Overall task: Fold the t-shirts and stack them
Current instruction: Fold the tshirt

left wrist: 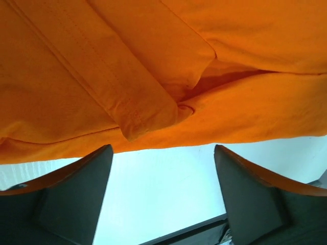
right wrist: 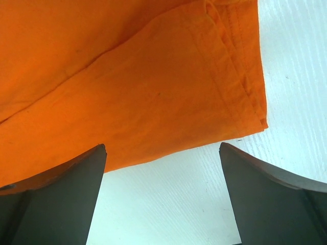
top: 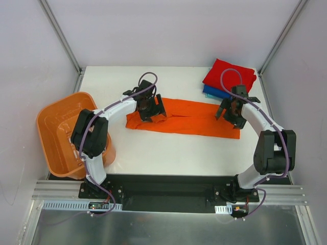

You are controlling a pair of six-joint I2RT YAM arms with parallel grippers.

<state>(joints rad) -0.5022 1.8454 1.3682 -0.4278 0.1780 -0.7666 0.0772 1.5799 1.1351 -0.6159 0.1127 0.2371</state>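
At frame centre the orange shirt (top: 189, 118) lies as a long folded band; I judge the crosswise folds and stacking are left to do. My left gripper (top: 152, 108) and right gripper (top: 231, 109) hover over its ends, jaws wide, empty. The red shirt (top: 230, 76) lies on the blue shirt (top: 210, 92), upper right.

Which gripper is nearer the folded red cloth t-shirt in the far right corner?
Right. The right gripper, open, sits just short of the folded red t-shirt; the left gripper, open, is over the long orange t-shirt, at its left end.

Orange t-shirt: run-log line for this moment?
orange t-shirt: folded strip; left gripper: open, empty; right gripper: open, empty; red t-shirt: atop blue t-shirt
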